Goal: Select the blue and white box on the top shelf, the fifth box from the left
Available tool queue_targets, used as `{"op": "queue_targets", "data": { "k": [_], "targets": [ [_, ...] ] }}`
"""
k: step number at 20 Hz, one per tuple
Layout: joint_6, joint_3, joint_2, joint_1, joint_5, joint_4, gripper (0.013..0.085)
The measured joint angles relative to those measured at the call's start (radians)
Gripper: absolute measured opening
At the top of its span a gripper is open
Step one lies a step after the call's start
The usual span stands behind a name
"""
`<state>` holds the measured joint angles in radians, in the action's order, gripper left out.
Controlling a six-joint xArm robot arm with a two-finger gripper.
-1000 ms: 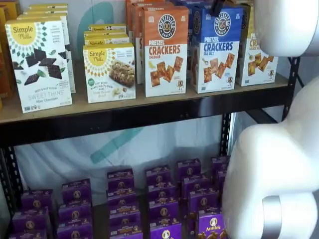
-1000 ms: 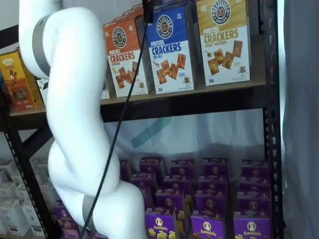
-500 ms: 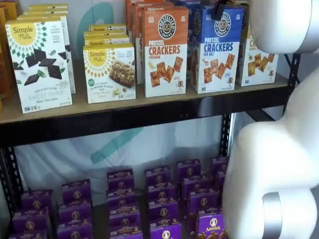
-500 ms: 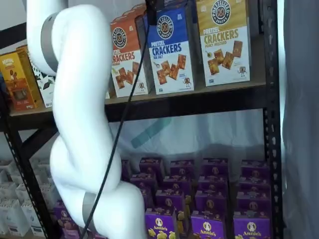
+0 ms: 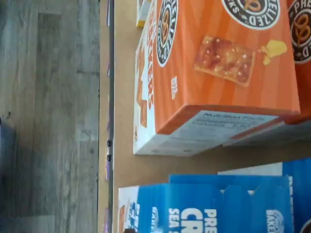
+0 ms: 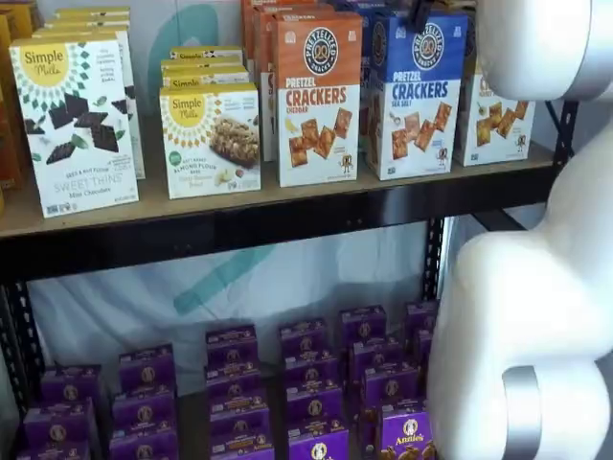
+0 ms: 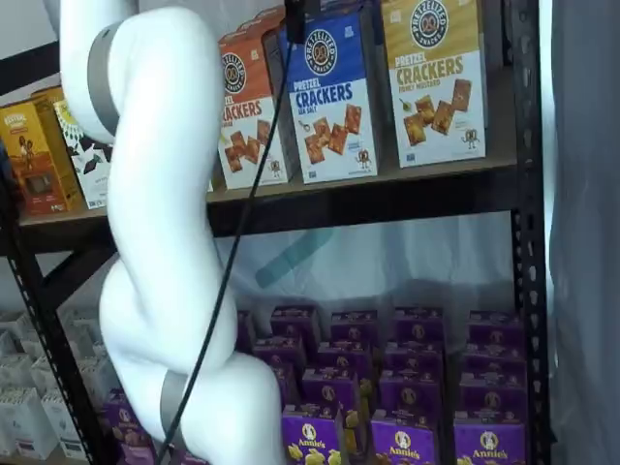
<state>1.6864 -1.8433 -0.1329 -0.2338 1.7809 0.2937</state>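
Wooden top shelf (image 6: 287, 196) holds the blue and white box (image 6: 418, 94) upright, just right of an orange cheddar box (image 6: 318, 96). Gripper (image 7: 295, 12) barely peeks in above it, just a narrow dark tip showing, holding nothing.

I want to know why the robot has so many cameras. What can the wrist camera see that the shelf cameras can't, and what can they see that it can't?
Only the wrist view looks down on the box tops and shows the grey wood floor beyond the shelf edge.

Only the shelf views show the box fronts, the white arm, the yellow-topped cracker box, the Simple Mills boxes and the purple boxes lower down.

All share the blue and white box, the orange cheddar box beside it and the top shelf. The gripper's fingers are not clear anywhere.
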Motion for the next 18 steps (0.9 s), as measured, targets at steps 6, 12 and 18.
{"op": "queue_targets", "data": {
  "k": [6,12,18],
  "targets": [
    [0.004,-0.018,0.02,0.018,-0.013,-0.047,0.085],
    [0.004,-0.089,0.073,0.028,0.047,-0.083,0.085],
    [0.01,-0.076,0.073,0.039,0.03,-0.116,0.085]
  ]
}}
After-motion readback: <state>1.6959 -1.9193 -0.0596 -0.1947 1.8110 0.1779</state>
